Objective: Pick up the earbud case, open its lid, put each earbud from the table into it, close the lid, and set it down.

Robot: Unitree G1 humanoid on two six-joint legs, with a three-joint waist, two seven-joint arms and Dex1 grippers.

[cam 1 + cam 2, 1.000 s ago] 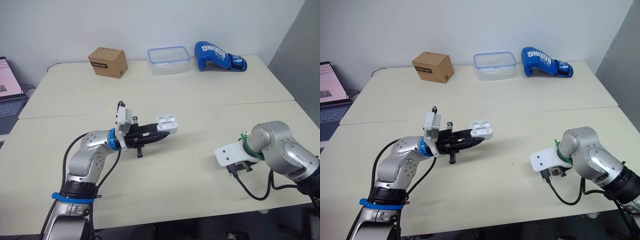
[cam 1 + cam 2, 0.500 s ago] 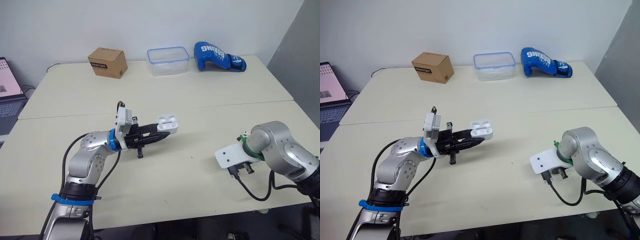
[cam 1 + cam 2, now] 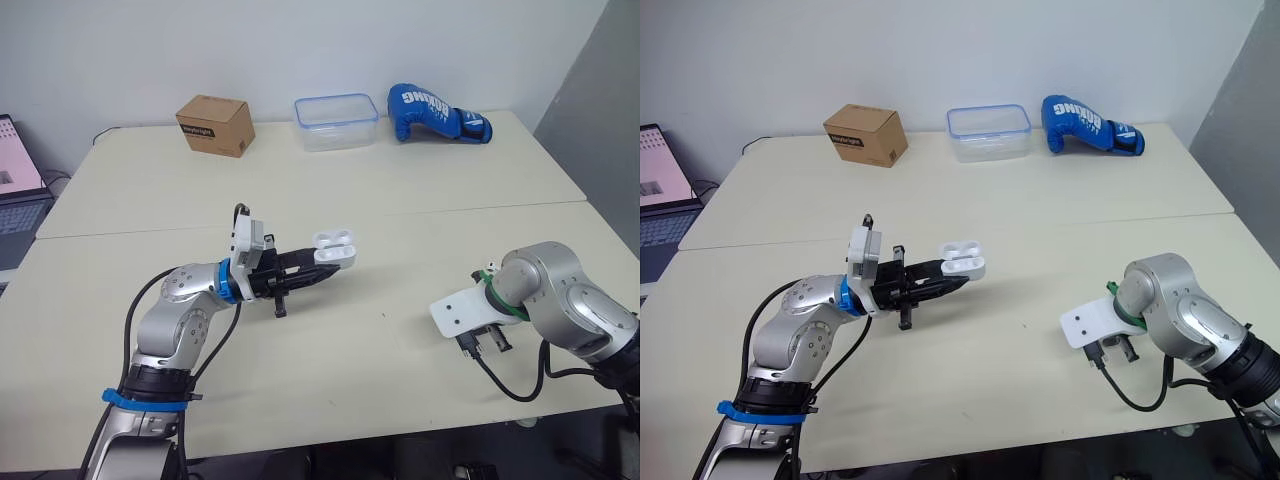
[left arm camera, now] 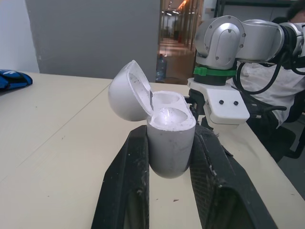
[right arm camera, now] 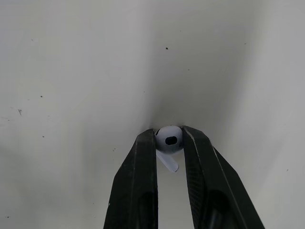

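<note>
**Between the fingertips of the right gripper [image 5: 169, 134]: one earbud [image 5: 168, 140], pinched by the bulb**

Low at the lower right of the eye views, the right gripper is clamped on the earbud's rounded head. Its stem hangs free between the fingers and points back toward the wrist. The bud sits right at the counter [image 3: 400, 220], and I cannot tell whether it touches the surface or has just cleared it. It is a tiny, near-weightless piece of hard, glossy plastic, and the hold is across a curved bulb, so I judge it likely to squirt out sideways if squeezed harder or bumped. The grip itself looks sound, but the stem must go down first into a well, so the wrist will need turning before the drop.

Well apart, left of centre in the eye views, the left gripper [image 4: 170, 136] is clamped on the earbud case [image 4: 170, 143]. Its two black fingers press the case's smooth side walls below the rim and hold it off the counter, mouth up. The lid [image 4: 126, 90] is swung back on its hinge, and both wells look empty. The case is rigid and light, but its rounded shell offers little to bite on. I expect it to twist if the earbud is pushed in off-centre, so the bud is better released just over a well than pressed home. The hinge is the fragile part, so keep the approaching fingers off the lid.
</note>
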